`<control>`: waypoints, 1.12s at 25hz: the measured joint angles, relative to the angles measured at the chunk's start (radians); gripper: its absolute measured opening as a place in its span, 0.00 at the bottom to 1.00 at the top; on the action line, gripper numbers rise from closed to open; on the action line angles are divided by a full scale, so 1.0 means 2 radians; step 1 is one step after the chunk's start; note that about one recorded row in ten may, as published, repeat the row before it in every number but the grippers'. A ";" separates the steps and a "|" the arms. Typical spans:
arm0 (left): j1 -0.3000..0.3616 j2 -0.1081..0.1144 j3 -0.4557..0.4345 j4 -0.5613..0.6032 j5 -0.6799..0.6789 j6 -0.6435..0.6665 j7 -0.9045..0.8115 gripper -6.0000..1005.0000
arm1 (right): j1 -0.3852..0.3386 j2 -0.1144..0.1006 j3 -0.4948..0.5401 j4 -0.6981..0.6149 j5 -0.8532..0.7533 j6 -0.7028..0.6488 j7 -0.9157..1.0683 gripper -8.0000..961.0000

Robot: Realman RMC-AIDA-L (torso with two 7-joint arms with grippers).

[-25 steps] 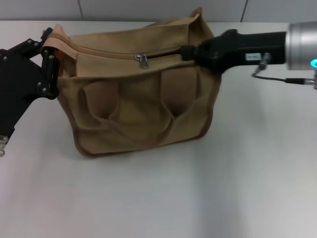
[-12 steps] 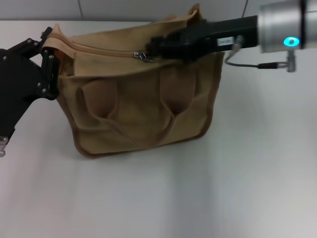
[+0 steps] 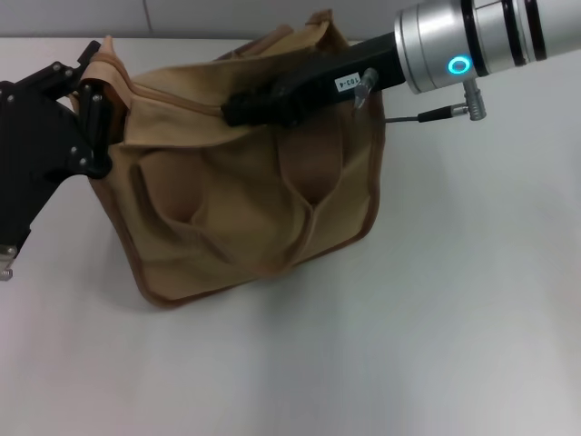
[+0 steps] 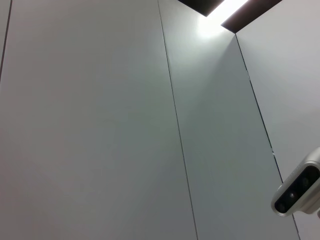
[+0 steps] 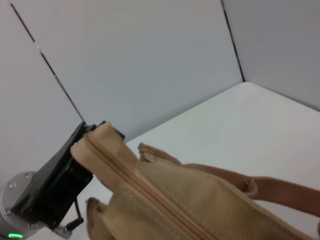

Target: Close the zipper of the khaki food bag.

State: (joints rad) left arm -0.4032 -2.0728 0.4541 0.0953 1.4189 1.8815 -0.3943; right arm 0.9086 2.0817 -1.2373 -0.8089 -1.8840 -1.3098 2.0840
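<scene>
The khaki food bag (image 3: 245, 182) stands upright on the white bench (image 3: 454, 318), its front pocket and two looped handles facing the head camera, its body leaning slightly. The left claw (image 3: 91, 86) sits at the bag's top end corner on the robot's left; its dark fingers (image 3: 93, 123) are closed on the tan end of the top seam, and the fabric there is drawn up to it. In the right wrist view the same claw (image 5: 75, 160) shows at the far end of the bag (image 5: 200, 200), pinching the seam tip. The right claw (image 3: 238, 109) lies along the bag's top edge, reaching in from the robot's right, its tip roughly midway along the seam and well apart from the left claw. Whether its fingers are open or closed cannot be told, and the pull tab is not visible under it. The zipper (image 5: 135, 185) runs from the left claw's grip toward the right wrist camera; in that stretch its two sides lie together as a single line of teeth. The left wrist view shows only wall panels, a ceiling light and a camera unit.
</scene>
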 joint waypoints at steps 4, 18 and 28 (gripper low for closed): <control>0.000 0.000 0.000 0.000 0.001 0.000 0.000 0.17 | -0.016 0.001 -0.009 -0.026 -0.017 0.002 0.023 0.15; 0.008 0.001 -0.004 -0.001 -0.001 -0.003 0.000 0.17 | -0.143 0.003 -0.004 -0.147 -0.020 0.012 0.022 0.09; 0.008 0.000 -0.003 -0.001 -0.001 -0.011 0.000 0.17 | -0.195 0.002 0.051 -0.158 0.015 0.008 -0.013 0.08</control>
State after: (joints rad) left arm -0.3865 -2.0721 0.4488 0.0936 1.4165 1.8600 -0.3943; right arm 0.5176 2.0855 -1.1353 -1.1246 -1.8541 -1.2942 2.0574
